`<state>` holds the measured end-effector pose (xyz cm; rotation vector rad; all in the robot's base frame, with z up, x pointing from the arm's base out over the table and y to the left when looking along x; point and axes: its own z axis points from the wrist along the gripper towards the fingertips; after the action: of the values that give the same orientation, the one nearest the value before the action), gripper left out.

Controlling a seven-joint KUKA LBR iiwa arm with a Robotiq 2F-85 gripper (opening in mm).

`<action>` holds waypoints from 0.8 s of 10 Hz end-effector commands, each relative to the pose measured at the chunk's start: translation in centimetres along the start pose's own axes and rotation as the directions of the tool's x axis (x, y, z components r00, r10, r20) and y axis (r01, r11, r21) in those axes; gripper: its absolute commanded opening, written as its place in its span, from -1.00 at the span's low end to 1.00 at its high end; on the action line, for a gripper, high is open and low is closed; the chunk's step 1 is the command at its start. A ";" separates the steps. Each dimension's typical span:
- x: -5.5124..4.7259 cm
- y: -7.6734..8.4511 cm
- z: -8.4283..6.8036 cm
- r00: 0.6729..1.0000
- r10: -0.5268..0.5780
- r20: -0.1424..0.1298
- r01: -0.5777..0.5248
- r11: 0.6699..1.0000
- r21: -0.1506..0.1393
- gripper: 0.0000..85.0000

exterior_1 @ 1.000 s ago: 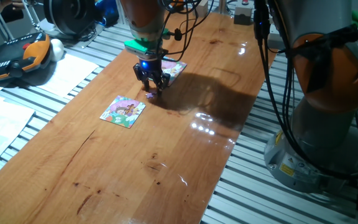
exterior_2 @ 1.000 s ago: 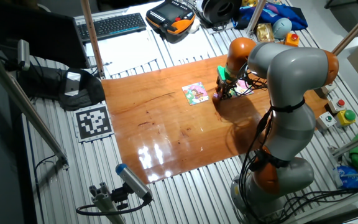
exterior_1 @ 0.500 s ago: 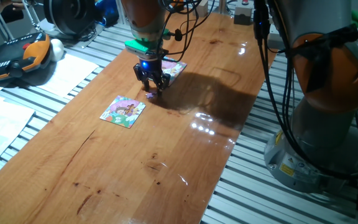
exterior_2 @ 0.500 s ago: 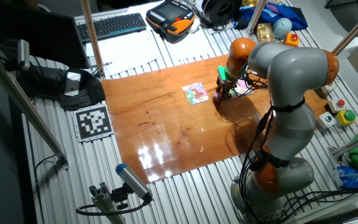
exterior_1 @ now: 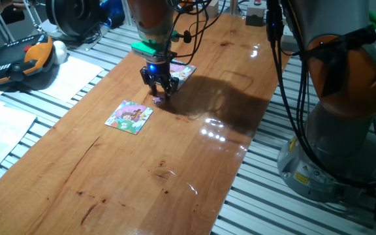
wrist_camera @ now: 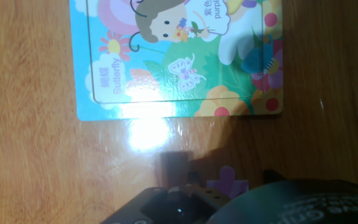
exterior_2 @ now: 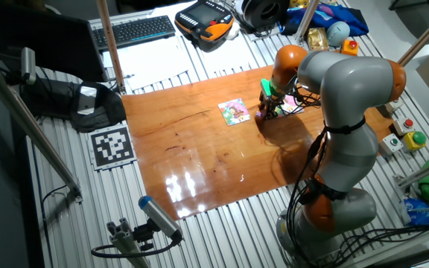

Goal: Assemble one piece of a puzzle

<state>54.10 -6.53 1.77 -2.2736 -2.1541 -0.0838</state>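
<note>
So we've got the gripper [exterior_1: 161,93] down at the table [exterior_1: 194,150] top, right beside the near edge of the lilac puzzle [exterior_1: 181,72]. Its fingers sit partly open, and the piece [exterior_1: 158,99] shows as a tiny purple speck right under them. Whether the fingers are actually clamped on it or just standing over it, we can't tell from either side camera.

The hand view helps a bit: the piece [wrist_camera: 228,185] is a small flat lilac-purple shape with 1 rounded knob sticking up at its top edge, lying on the wood. Its lower part is hidden behind the dark gripper body, so we only see the upper half. It sits just below the lilac puzzle [wrist_camera: 179,59] and doesn't touch it. That board has a blue border, a cartoon girl, a white butterfly, flowers, and the printed words "Butterfly" and "purple".

The puzzle [exterior_1: 130,116] is the little square with green edges and a pinkish figure in the middle. It lies flat on the table, well apart from the piece, toward the camera and left in the closer side view. From the other side the puzzle [exterior_2: 234,112] sits just left of the gripper [exterior_2: 268,110].
</note>
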 end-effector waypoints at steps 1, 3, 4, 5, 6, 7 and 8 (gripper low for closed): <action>0.0 0.0 0.0 1.000 -0.002 0.000 0.002 1.000 0.000 0.20; 0.0 0.0 0.0 1.000 -0.003 0.000 0.003 1.000 0.000 0.20; 0.0 0.0 0.0 1.000 -0.003 0.000 0.003 1.000 -0.001 0.20; 0.0 0.0 0.0 1.000 -0.005 0.001 0.005 1.000 -0.001 0.20; 0.0 0.0 0.0 1.000 -0.005 0.001 0.005 1.000 0.000 0.20; 0.0 0.0 0.0 1.000 -0.006 0.001 0.006 1.000 0.000 0.20; 0.0 0.0 0.0 1.000 -0.006 0.001 0.006 1.000 -0.001 0.20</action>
<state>54.07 -6.50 1.78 -2.2670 -2.1639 -0.0835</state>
